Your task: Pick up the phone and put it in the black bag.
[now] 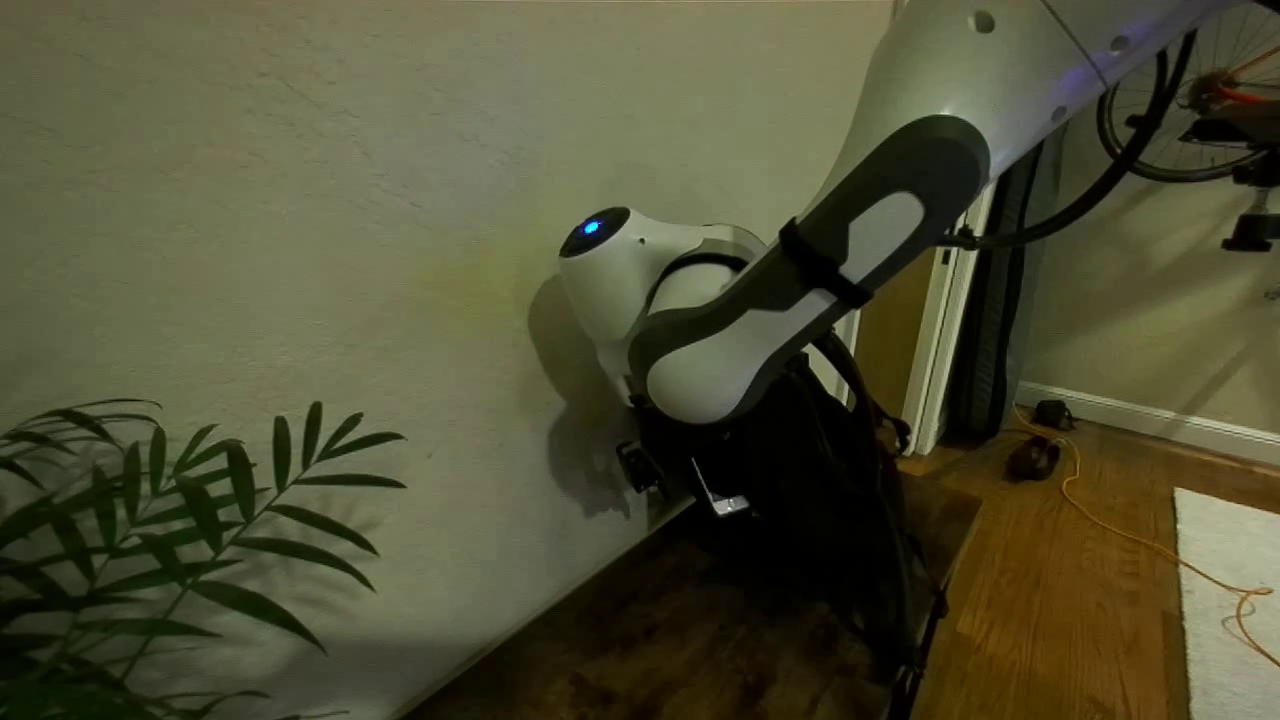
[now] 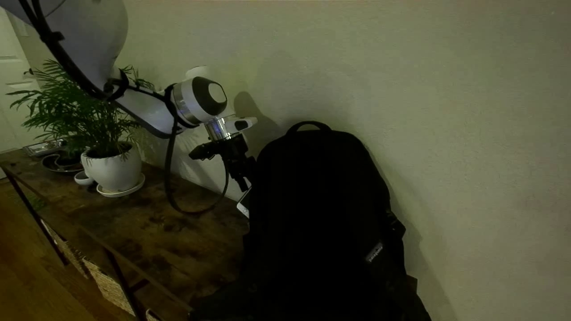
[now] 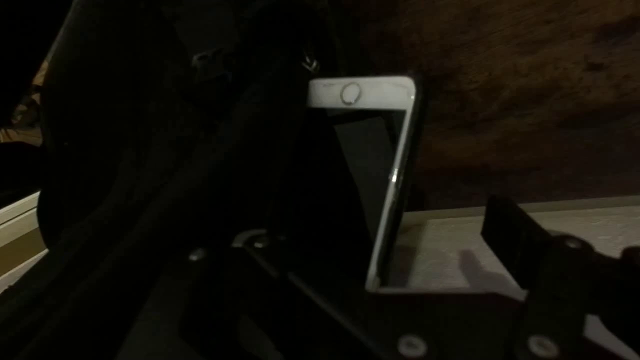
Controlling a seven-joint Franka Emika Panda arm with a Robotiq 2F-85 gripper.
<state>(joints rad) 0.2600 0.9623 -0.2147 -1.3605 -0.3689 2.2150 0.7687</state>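
Jaws stand spread at the side of the upright black bag, one finger clear of the phone, the other lost in the dark. The phone is tilted close beside the bag, its white-rimmed screen face showing in the wrist view, home-button end pointing away from the jaws; whether it touches the fabric is too dark to make out. The bag stands on the counter, near the wall. Farther along, a leafy plant rises from a white pot.
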